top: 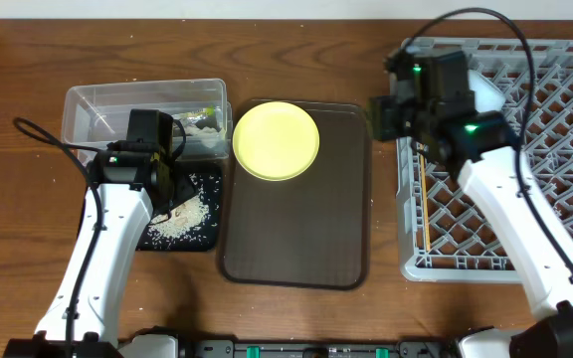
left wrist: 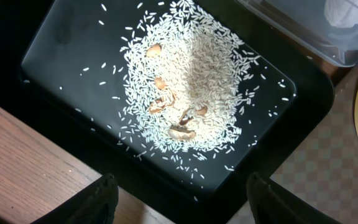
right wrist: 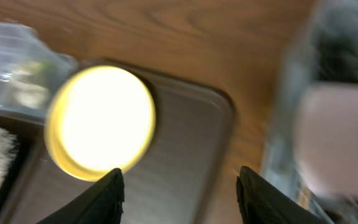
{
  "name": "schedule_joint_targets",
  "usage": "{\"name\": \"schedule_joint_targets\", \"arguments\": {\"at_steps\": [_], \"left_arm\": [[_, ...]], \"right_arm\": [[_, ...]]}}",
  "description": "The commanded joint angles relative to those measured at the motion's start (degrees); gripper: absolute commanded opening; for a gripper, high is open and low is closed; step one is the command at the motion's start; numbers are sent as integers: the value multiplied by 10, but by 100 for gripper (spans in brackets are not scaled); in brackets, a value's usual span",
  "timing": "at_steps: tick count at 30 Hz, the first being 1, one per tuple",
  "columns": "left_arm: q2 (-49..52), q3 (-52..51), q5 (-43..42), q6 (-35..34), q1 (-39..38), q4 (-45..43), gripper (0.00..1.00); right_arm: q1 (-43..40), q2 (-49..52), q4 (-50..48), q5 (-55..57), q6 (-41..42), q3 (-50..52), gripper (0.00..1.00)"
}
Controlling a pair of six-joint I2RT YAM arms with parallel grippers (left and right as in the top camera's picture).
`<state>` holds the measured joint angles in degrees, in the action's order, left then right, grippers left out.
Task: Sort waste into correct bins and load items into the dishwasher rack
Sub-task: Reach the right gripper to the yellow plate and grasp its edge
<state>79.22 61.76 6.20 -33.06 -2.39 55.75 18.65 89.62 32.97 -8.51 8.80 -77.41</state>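
Lying ahead of left jaws | rice heap (left wrist: 197, 81) | in black tray (left wrist: 61, 62)

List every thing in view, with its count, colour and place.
Clear rectangular plastic tub: one, transparent, far left.
Crumpled green-and-yellow snack wrapper: one, inside tub.
Shallow black rectangular tray: one, before tub.
White rice scraps: one heap, in black tray.
Dark brown serving tray: one, centre.
Round yellow plate: one, on serving tray's far end.
Grey pegged plastic rack: one, right.
Wooden chopsticks: count unclear, rack's left side.
Pale dish: one, whitish, in rack, blurred.
Left gripper: black, open, over rice.
Right gripper: black, open, beside rack's left edge.
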Motion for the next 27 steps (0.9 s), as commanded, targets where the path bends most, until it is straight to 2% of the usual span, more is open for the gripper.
{"name": "schedule_joint_targets", "arguments": {"at_steps": [1,11,17,22,25,27], "left_arm": [[-5,3,3,-5,2,4,69],[-5,3,3,-5,2,4,69],[-5,3,3,-5,2,4,69],[-5,3,3,-5,2,4,69],[-5,3,3,-5,2,4,69],[-5,3,3,-5,2,4,69]], "right_arm": [[34,47,-30,-20,9,0,60],[84,217,-134,-3,69,0,58],[93,280,-158,21,117,0,55],[101,306,-147,23,120,0,39],[101,307,-128,32,120,-1,21],[98,302,-114,32,120,-1,13]]}}
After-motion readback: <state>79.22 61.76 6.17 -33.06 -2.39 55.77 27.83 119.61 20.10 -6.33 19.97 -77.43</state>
